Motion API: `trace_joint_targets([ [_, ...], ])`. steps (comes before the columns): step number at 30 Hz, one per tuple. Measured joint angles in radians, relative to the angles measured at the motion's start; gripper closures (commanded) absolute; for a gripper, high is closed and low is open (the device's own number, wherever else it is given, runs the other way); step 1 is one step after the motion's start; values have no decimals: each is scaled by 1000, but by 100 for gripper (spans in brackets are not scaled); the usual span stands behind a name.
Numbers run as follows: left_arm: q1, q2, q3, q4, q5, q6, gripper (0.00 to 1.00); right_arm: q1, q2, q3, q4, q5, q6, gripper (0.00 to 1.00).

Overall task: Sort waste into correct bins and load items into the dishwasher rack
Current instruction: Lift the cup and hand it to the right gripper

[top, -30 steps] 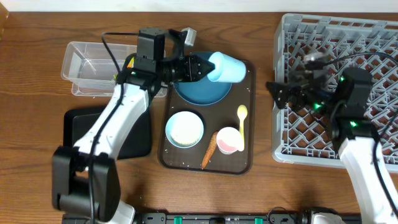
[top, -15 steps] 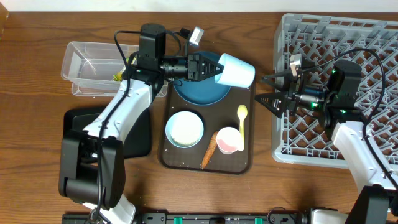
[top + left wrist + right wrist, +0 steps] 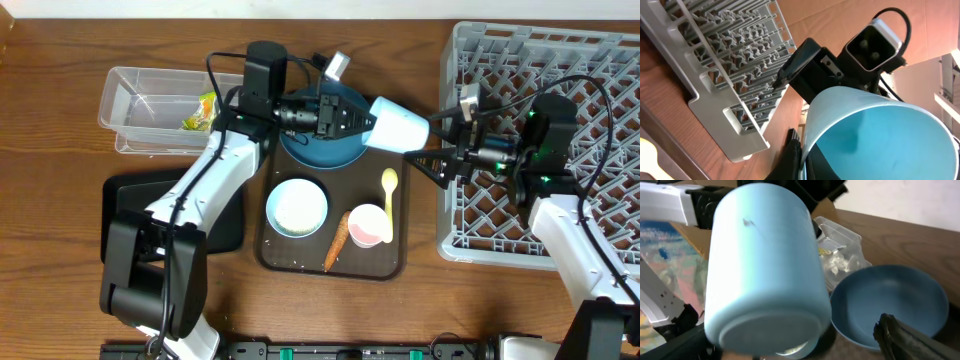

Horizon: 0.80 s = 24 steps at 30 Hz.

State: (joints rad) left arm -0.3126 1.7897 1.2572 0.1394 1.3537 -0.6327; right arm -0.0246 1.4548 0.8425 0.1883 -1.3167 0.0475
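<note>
Leftmost, the clear tub (image 3: 115,100) holds the snack wrapper (image 3: 200,110), and the black tray (image 3: 125,200) lies just in front of it, partly under the left arm. Next comes the brown serving tray (image 3: 398,262), carrying the dark-blue plate (image 3: 320,150), white bowl (image 3: 296,208), carrot (image 3: 337,240), pink cup (image 3: 368,225) and pale yellow spoon (image 3: 389,188).

Above the tray's far right corner, the left gripper (image 3: 362,121) pinches the light-blue cup (image 3: 402,125) by its rim and holds it in the air, between the plate and the dishwasher rack (image 3: 560,60). The cup's long axis runs nearly level across the bench: mouth toward the left gripper, closed base toward the right.

A handover turns on that line. The right gripper (image 3: 430,142) faces the base head-on with its fingers spread, one on each side of the cup's lower end — whether they touch it I cannot tell. The right arm is the nearer one to the rack, so it probably needs to close on the base before the left lets go — otherwise the cup could drop onto the tray.
</note>
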Motion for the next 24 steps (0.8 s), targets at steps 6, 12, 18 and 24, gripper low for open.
trace_joint_targets([
  [6, -3, 0, 0, 0, 0, 0, 94, 17, 0, 0, 108, 3, 62, 5],
  [12, -3, 0, 0, 0, 0, -2, 94, 18, 0, 0, 169, 3, 131, 8],
  [18, -3, 0, 0, 0, -3, -8, 93, 47, 0, 0, 169, 4, 151, 12],
  [24, -3, 0, 0, 0, -3, -15, 94, 63, 0, 0, 169, 4, 158, 16],
])
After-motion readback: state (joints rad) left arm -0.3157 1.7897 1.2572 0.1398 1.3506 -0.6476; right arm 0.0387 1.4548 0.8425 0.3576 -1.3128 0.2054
